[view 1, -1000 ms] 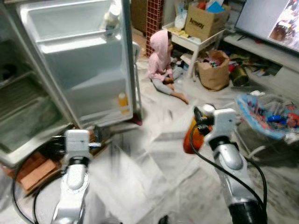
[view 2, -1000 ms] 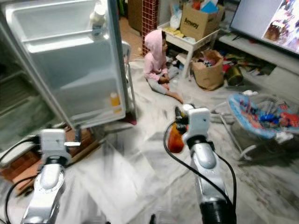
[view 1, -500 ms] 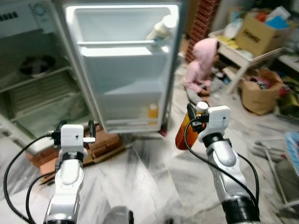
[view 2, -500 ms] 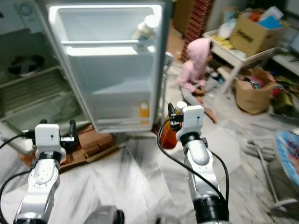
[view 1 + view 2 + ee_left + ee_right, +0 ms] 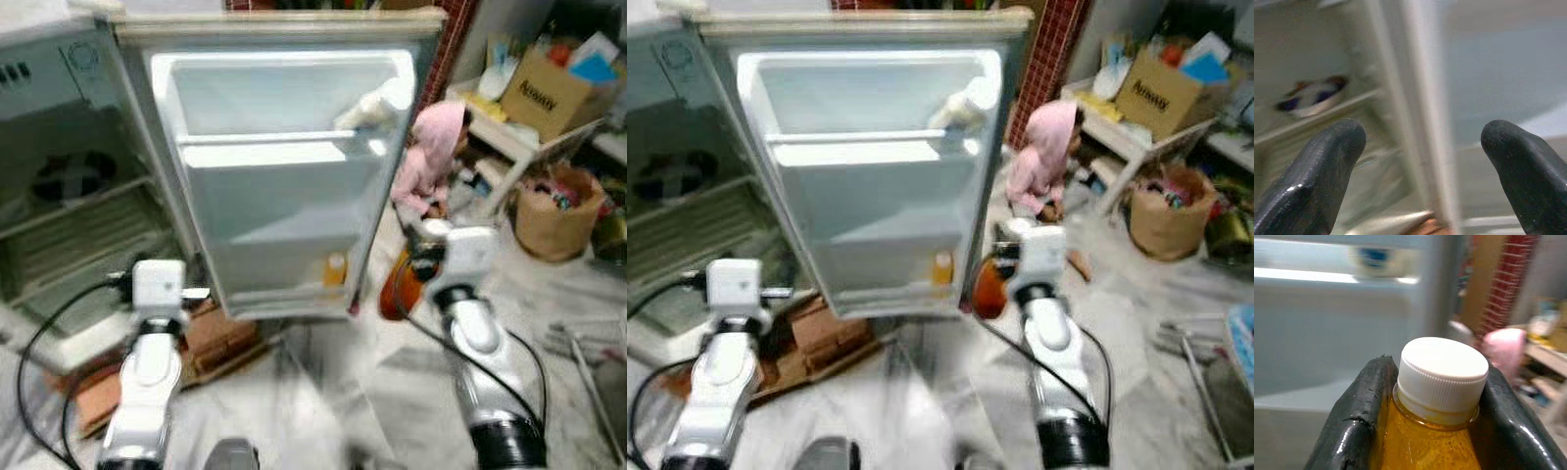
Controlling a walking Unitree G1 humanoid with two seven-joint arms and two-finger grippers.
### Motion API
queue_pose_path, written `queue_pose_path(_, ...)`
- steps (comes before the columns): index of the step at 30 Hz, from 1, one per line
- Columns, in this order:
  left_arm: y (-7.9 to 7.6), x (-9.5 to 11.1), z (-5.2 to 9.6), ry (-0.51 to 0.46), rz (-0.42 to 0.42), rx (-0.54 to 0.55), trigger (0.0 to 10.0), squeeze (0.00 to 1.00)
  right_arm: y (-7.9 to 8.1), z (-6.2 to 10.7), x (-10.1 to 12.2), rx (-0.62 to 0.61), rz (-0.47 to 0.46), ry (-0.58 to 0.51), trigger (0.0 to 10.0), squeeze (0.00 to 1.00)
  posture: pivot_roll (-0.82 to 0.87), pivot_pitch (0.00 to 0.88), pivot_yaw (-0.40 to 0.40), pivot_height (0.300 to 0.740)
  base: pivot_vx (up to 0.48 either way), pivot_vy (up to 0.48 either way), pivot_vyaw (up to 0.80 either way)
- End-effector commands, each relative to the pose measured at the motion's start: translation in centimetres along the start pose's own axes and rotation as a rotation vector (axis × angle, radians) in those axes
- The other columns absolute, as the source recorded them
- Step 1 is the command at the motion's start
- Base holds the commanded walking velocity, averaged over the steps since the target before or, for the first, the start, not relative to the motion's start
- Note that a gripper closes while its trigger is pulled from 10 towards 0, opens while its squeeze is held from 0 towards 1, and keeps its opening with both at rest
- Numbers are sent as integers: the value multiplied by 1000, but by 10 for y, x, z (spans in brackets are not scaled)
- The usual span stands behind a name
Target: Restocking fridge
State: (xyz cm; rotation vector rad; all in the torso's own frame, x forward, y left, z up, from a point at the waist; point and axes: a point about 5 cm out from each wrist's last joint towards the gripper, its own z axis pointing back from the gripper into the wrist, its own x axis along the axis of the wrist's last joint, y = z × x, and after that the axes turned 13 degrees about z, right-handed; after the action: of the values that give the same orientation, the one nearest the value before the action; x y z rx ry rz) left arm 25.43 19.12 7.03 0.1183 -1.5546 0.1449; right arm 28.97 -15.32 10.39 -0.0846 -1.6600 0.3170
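Orange juice bottle with white cap (image 5: 1437,396) pinched at neck by right pincer (image 5: 1435,396), carried upright toward open white fridge door (image 5: 294,176). Left pincer (image 5: 1420,161) spread, empty.

— What's underfoot?
— A pale marble floor (image 5: 323,382), streaked grey, with wooden boards (image 5: 220,333) lying at 9 o'clock.
— And farther back?
— At 1 o'clock, a red brick pillar (image 5: 1050,49); at 2 o'clock, a white side table (image 5: 500,132) carrying a cardboard box (image 5: 554,83), a brown paper bag (image 5: 549,201) beside it.
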Motion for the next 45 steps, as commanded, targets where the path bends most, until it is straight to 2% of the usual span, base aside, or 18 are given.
queue_pose_path(1, -7, -1, 0, 1, 3, -9, 10000, 0, -14, 1, 0, -29, 22, -7, 10000, 0, 98, 61, -38, 740, 0, 0, 0)
queue_pose_path(12, -11, 1, 1, 0, -7, -38, 10000, 0, -14, 2, -1, -30, 24, -5, 10000, 0, 99, 62, -36, 740, 0, 0, 351)
queue_pose_path(24, -11, 0, 2, 10, -5, -36, 10000, 0, -13, 2, -1, -10, 13, -12, 10000, 0, 98, 66, -36, 740, 0, -428, 0)
queue_pose_path(31, -11, 0, 3, 9, -6, -28, 10000, 0, -10, 3, 1, 10, -2, -26, 10000, 0, 94, 69, -38, 740, 0, -139, 523)
queue_pose_path(41, 0, -3, 7, 17, -1, 15, 10000, 0, -9, 5, -1, 36, -7, -21, 10000, 0, 97, 75, -40, 740, 0, 0, 45)
queue_pose_path(45, 3, -3, 10, 23, -3, 28, 10000, 0, -6, 6, 0, 49, -4, -30, 10000, 0, 100, 77, -41, 740, 0, 0, 766)
